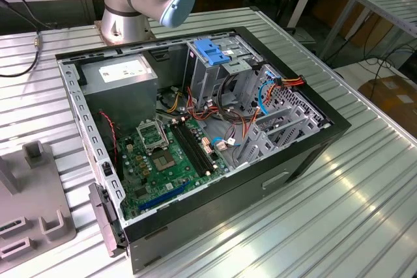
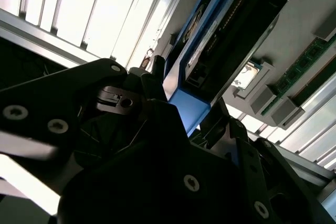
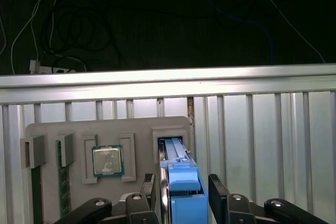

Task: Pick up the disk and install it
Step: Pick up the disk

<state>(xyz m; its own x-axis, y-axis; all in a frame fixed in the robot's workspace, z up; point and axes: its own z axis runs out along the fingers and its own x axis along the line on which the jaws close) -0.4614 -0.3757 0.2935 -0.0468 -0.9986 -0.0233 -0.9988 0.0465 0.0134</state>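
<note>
Half done at best: hand (image 3: 182, 183) seemingly pinches the disk (image 3: 181, 169), upright at its slot in the grey tray (image 3: 73, 128) on the bench (image 3: 273, 145), not yet installed in the open computer case (image 1: 294, 161).

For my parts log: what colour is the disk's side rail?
The disk has blue rails, clearest in the first wrist view.

A table (image 1: 365, 180) of ribbed metal slats is seen in the exterior view. An open computer case (image 1: 273, 183) is laid on its side near the middle of it. A grey holder tray (image 1: 36, 209) is set flat on the slats at the exterior view's left, near the case. The arm's base (image 1: 120, 27) is mounted on the slats behind the case.
</note>
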